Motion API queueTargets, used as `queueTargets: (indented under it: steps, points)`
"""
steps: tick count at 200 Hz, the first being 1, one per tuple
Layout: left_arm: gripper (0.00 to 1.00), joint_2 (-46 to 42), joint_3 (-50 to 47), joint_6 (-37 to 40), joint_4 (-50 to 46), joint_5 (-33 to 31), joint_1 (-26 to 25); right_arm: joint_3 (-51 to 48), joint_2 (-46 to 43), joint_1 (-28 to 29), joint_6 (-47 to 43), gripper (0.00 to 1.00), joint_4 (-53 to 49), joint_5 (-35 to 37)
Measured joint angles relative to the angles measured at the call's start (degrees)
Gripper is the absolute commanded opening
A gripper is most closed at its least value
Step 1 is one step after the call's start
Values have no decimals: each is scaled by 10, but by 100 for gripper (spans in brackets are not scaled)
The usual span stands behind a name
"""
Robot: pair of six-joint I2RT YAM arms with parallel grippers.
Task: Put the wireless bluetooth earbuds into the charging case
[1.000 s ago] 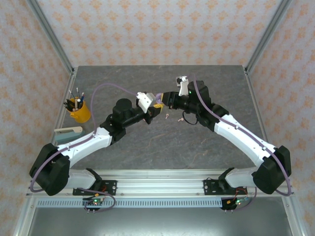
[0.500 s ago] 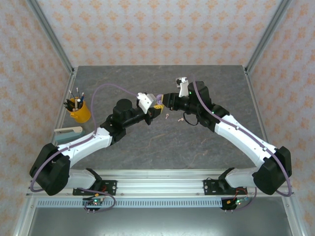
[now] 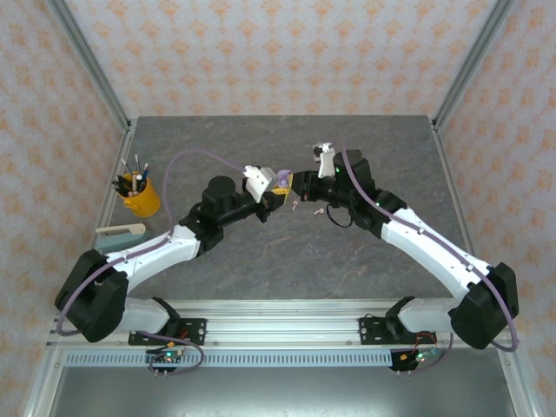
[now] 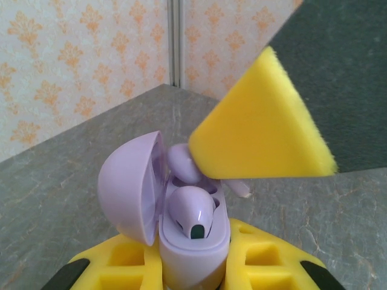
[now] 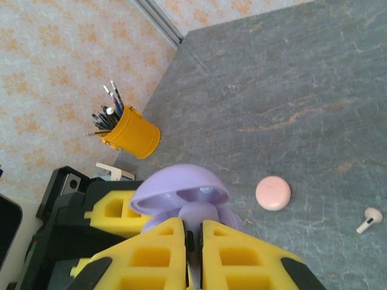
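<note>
From the top camera I see both arms reaching in over the grey worktop (image 3: 261, 252) and meeting near its middle. The left gripper (image 3: 278, 190) is clamped on the lilac case (image 3: 281, 178) and holds it up off the surface. The right gripper (image 3: 294, 182) sits just beside it, tip to tip. A yellow cup (image 3: 142, 198) of pens stands well apart at the left edge. On the left wrist camera the case stands upright between that gripper's yellow fingers, with its lid (image 4: 130, 184) swung open to the left. One seated lilac earbud (image 4: 192, 214) lies in the near well. A second lilac earbud (image 4: 183, 162) is at the far well, partly covered by the right gripper's yellow pad (image 4: 260, 127), and its stem pokes out to the right below the pad. On the right wrist camera I look down my own two fingers (image 5: 157, 254). They are nearly pressed together, with a thin lilac sliver in the slit, so I read them as pinching the second lilac earbud over the open case. Beyond them, on the worktop, a round pink case (image 5: 273, 193) lies closed, and a pale pink earbud (image 5: 369, 219) lies near it, not touching.
</note>
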Motion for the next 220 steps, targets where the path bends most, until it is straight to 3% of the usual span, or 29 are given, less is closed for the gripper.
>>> queueTargets:
  steps: [220]
  points:
    - [0,53,-45,-13,80,-14,-4,-107,-24,-17,59,5,23,32]
